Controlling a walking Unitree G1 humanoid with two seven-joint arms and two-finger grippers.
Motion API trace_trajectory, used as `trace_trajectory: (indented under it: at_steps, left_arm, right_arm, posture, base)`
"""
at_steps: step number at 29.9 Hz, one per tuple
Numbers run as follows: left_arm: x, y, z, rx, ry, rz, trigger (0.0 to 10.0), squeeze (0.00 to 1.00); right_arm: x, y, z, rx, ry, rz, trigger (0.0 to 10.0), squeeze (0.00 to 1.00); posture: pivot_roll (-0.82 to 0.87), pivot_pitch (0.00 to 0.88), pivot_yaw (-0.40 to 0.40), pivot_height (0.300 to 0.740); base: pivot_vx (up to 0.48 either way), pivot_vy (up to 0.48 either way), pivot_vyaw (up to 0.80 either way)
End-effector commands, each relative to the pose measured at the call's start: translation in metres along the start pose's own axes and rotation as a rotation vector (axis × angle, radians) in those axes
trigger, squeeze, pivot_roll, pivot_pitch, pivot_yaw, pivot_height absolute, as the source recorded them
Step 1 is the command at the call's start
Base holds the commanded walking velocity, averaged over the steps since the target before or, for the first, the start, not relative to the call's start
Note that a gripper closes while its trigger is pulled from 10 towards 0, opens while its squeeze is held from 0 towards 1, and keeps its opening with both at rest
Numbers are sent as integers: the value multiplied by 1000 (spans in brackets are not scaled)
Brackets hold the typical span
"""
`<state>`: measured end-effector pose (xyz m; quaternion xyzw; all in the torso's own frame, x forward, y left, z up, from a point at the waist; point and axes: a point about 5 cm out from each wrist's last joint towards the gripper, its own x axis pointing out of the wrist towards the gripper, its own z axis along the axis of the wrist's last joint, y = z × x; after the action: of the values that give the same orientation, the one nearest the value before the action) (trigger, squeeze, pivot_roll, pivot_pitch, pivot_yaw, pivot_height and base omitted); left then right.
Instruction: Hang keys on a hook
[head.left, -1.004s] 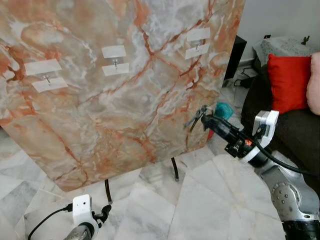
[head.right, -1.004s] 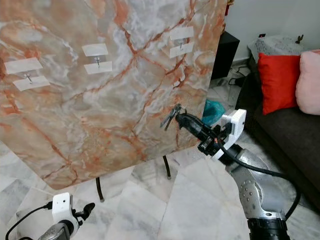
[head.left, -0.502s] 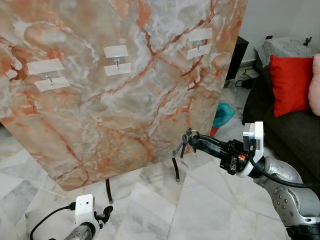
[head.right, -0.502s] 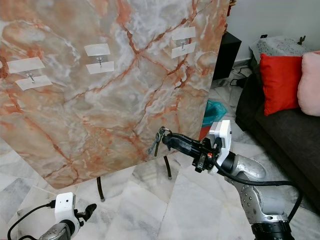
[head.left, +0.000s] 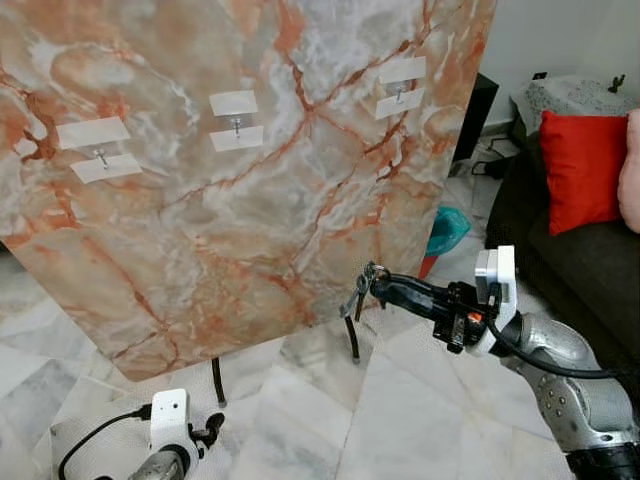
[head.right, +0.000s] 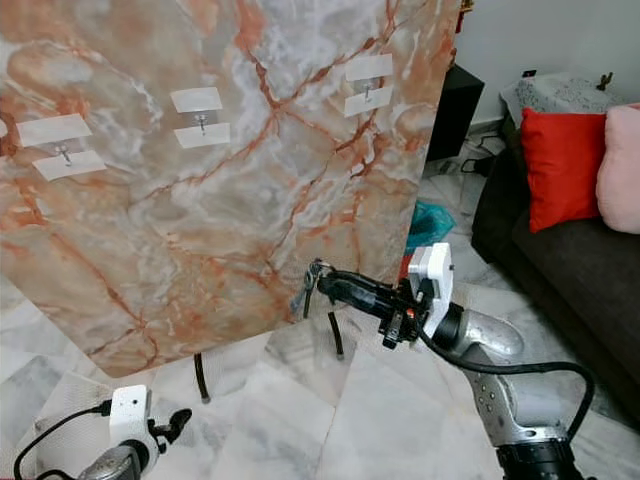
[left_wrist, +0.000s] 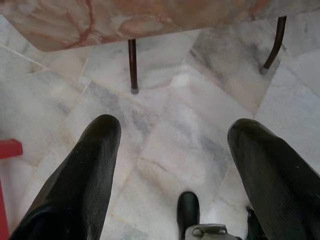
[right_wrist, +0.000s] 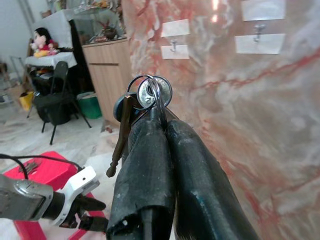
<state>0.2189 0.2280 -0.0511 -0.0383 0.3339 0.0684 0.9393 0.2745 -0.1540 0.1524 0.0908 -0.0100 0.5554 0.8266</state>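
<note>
Beside marble board (head.left: 250, 180), right tool (head.left: 376, 283) extends level, gripping keys (head.left: 358, 292).

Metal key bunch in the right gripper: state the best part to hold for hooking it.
Keep the right gripper pinched on the metal key bunch at the ring's near edge, from the side away from the marble board. The ring's far loop stays open for a hook; keys dangle below.

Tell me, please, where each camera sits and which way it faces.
Eye views: on the head, looking down at the board; right gripper holds keys.
Left wrist: on the low left arm, facing the floor; fingers apart.
Right wrist: along shut fingers toward the hooks.
Shared: board, keys.
</note>
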Motion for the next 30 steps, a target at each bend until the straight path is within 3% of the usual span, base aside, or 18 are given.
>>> trace_trajectory:
  at_steps: [1,11,19,30]
  left_arm:
    - [-1,3,-4,28,22,9,10000,0]
    - [-2,4,-6,31,26,18,10000,0]
    - [-2,4,-6,59,31,23,10000,0]
    - [-1,2,-4,74,25,28,10000,0]
  right_arm:
    - [4,2,2,-27,2,16,10000,0]
    - [5,3,0,-42,14,30,10000,0]
    - [6,3,1,-54,11,38,10000,0]
    - [6,4,-2,-43,23,52,10000,0]
  posture:
    - [21,35,3,740]
    - [20,42,-1,740]
    - [20,47,-3,740]
    - [19,49,-5,740]
  base:
    - [311,0,0]
    - [310,0,0]
    - [314,-358,0]
    - [0,-41,0]
